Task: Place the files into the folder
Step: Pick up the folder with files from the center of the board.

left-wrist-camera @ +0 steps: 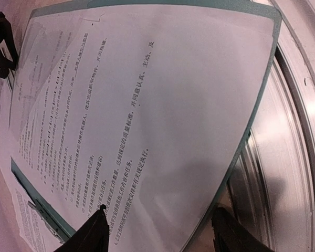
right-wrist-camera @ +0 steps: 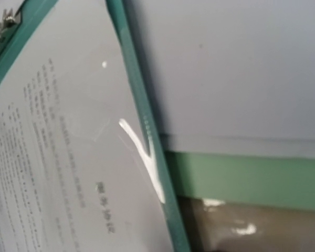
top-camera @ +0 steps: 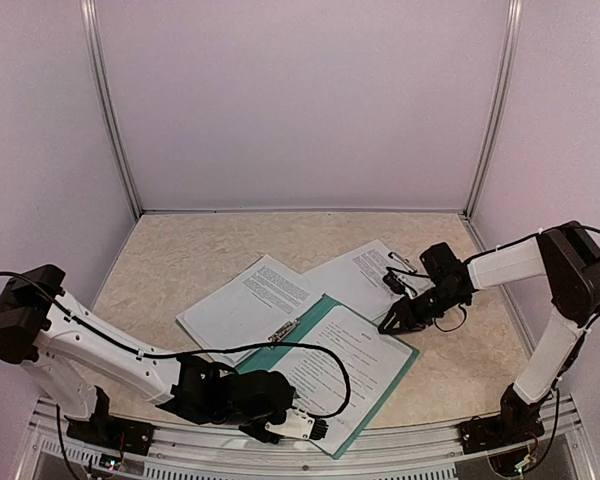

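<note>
The dark teal folder (top-camera: 315, 320) lies open at the near edge of the table with a silver clip (top-camera: 285, 328) at its spine. One printed file (top-camera: 350, 365) rests on its right leaf. Two more files (top-camera: 250, 300) (top-camera: 365, 270) lie on the table behind it. My left gripper (top-camera: 302, 427) hovers low at the folder's near corner, open. One finger (left-wrist-camera: 89, 236) is over the sheet (left-wrist-camera: 163, 105), the other (left-wrist-camera: 236, 233) is past the folder's edge (left-wrist-camera: 252, 121). My right gripper (top-camera: 398, 320) sits at the folder's far right edge (right-wrist-camera: 142, 121). Its fingers are out of the right wrist view.
A pale green board (right-wrist-camera: 252, 178) with a white sheet (right-wrist-camera: 226, 63) on it lies just beyond the folder's right edge. A black clip (top-camera: 395, 280) sits by the right-hand sheets. The metal rail (left-wrist-camera: 294, 157) runs along the table's near edge. White walls enclose the table.
</note>
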